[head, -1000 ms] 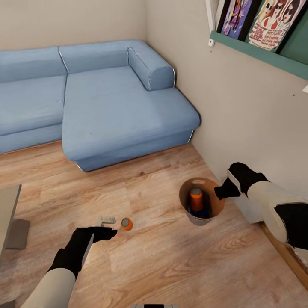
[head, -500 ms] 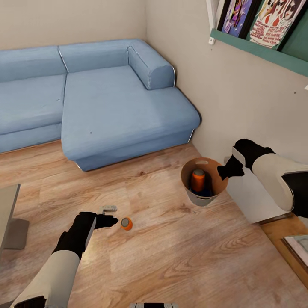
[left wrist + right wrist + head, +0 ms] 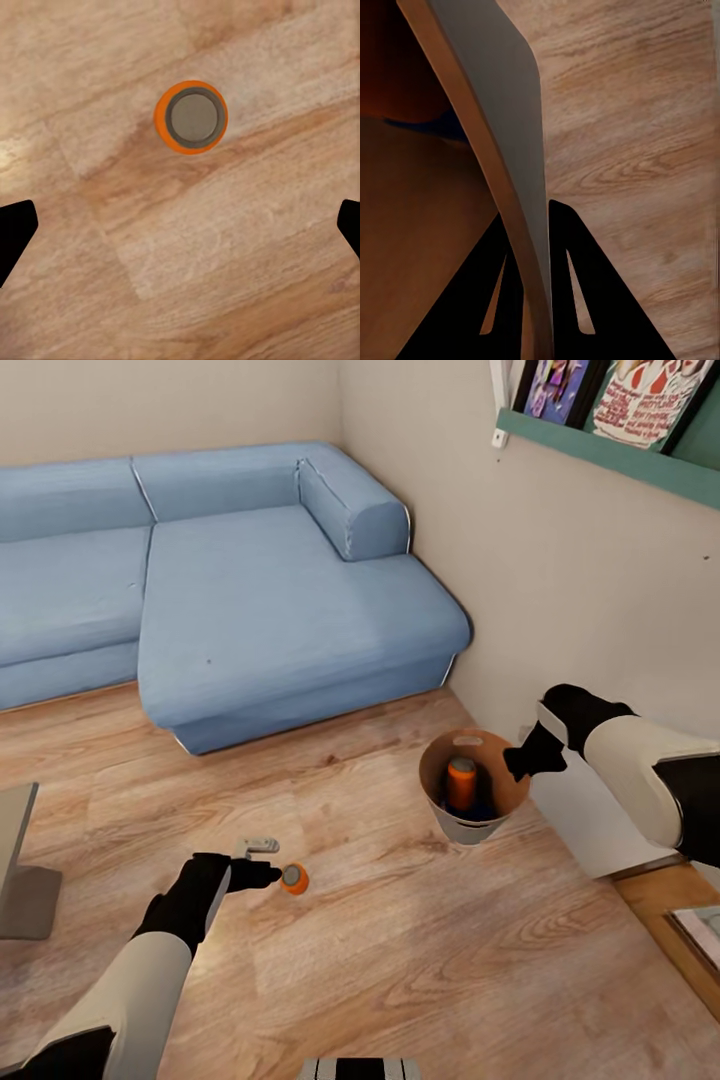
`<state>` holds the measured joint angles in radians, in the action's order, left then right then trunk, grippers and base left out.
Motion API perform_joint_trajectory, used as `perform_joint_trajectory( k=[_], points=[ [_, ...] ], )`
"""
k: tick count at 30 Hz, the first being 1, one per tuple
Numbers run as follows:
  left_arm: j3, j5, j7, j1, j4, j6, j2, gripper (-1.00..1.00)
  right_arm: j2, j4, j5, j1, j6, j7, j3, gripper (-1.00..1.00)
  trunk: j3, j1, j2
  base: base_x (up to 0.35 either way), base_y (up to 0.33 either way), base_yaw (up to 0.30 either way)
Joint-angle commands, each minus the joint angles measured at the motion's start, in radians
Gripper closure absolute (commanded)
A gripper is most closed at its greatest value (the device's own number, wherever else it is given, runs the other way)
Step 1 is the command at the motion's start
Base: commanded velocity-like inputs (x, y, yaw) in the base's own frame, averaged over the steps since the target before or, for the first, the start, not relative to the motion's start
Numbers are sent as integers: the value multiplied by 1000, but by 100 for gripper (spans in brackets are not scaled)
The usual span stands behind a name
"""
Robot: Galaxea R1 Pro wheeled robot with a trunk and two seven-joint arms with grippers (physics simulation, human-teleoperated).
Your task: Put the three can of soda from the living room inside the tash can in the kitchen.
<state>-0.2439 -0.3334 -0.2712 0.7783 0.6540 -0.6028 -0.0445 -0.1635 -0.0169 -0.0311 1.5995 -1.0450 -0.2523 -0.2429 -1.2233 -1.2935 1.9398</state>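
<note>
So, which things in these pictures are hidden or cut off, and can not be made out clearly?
- Dark blue can, head view: mostly hidden by the trash can wall and the orange can inside.
- Orange can on the floor, left wrist view: seen from above, its side is hidden.
- Small grey object, head view: too small to identify.
- Left gripper: fingertips cut off by the picture edges.
- Low table: cut off at the head view edge.

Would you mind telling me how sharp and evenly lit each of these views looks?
Head view: soft, even light, faint shadow beside the orange can on the floor, mild wide-angle stretch at the edges. Left wrist view: that can crisp, the fingers plain black silhouettes at the edges. Right wrist view: the trash can's rim very close, its inside dark, fingers featureless black.
</note>
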Motion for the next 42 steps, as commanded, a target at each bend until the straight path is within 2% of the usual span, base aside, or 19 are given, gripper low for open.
perform_joint_trajectory(
  k=[1, 6, 13, 22, 24, 27, 31, 33, 36, 42],
  points=[
    [0, 0, 0, 0, -2, 1, 0, -100, 5, -2, 25, 1, -2, -5, 20, 100, -3, -4, 7, 0, 0, 0],
    [0, -1, 0, 1, -7, 5, 0, -100, 27, -19, 25, 12, -2, -5, 18, 100, -20, -23, 42, 0, 0, 0],
    [0, 1, 1, 1, -7, 5, 0, -100, 22, -23, 24, 23, -2, -4, 16, 100, -51, -50, 91, 0, 0, 0],
    [0, 2, 1, 0, -7, 5, 0, -100, 32, -24, 23, 43, -2, -4, 14, 100, -93, -84, 154, 0, 0, 0],
    [0, 3, 1, 0, -6, 5, 0, -100, 33, -27, 23, 67, -2, -4, -3, 100, -99, -88, 161, 0, 0, 0],
    [0, 3, 1, 0, 4, 5, 1, -100, 35, -29, 22, 110, -2, -5, -62, 100, -104, -88, 161, 0, 0, 0],
    [0, 4, 1, -1, 6, 6, 1, -100, 35, -30, 22, 149, -2, -5, -83, 100, -110, -88, 161, 1, 0, 0],
    [0, 4, 1, -1, 7, 6, 0, -100, 35, -30, 22, 173, -2, -5, -112, 100, -113, -88, 161, 59, 0, 0],
    [0, 5, 1, -1, 7, 6, 0, -100, 36, -31, 22, 191, -2, -5, -136, 100, -118, -88, 161, 163, 0, 0],
    [-1, 6, 1, -1, 6, 1, 0, -100, 36, -32, 22, 216, -2, -5, -152, 100, -127, -88, 161, 285, 0, 0]
  ],
)
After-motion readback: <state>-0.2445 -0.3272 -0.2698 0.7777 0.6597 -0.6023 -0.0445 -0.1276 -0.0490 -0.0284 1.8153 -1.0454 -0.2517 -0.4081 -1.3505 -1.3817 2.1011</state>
